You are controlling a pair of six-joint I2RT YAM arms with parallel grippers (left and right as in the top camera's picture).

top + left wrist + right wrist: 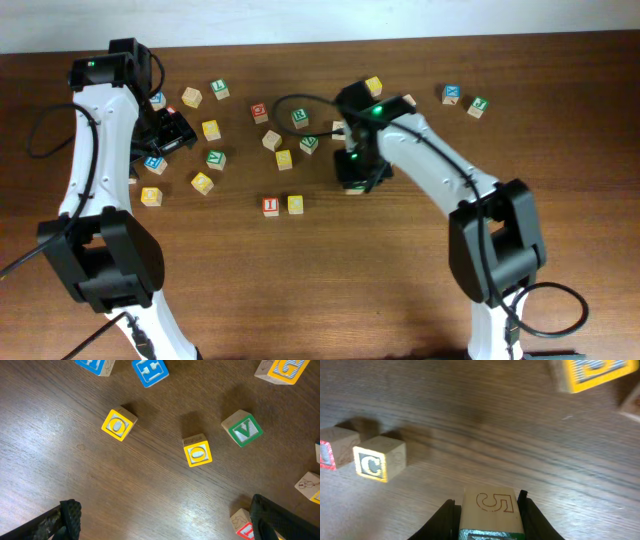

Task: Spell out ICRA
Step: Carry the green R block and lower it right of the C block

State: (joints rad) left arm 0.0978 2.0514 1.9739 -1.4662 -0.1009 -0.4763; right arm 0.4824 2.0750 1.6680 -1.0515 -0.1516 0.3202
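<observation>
Left gripper [164, 510] spread wide over stray cubes [198, 453], well apart from row. I cube [270, 206], C cube [295, 204] just beside each other. Right gripper [487, 502] pinching held cube [492, 515], green face peeking low: likely R, letter unseen. Free slot just right of C, down-left of right gripper; right arm nearer.

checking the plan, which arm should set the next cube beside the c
Right. The right end effector grips a green-edged cube close to the I cube and C cube; the left end effector is open, empty, over other letters.
</observation>
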